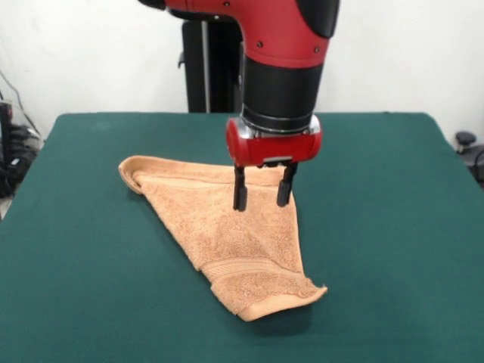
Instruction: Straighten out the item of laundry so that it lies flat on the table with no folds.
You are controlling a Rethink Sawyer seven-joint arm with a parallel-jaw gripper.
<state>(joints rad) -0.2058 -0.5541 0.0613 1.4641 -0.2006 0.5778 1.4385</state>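
Right now the gripper (264,198) hangs above the upper part of the towel (227,231), its two dark fingers apart and holding nothing, probably lining up to pinch a folded layer. One towel lies folded over into a rough triangle near the middle of the green table (393,227), its banded hem toward the camera. One arm (283,60) reaches down.
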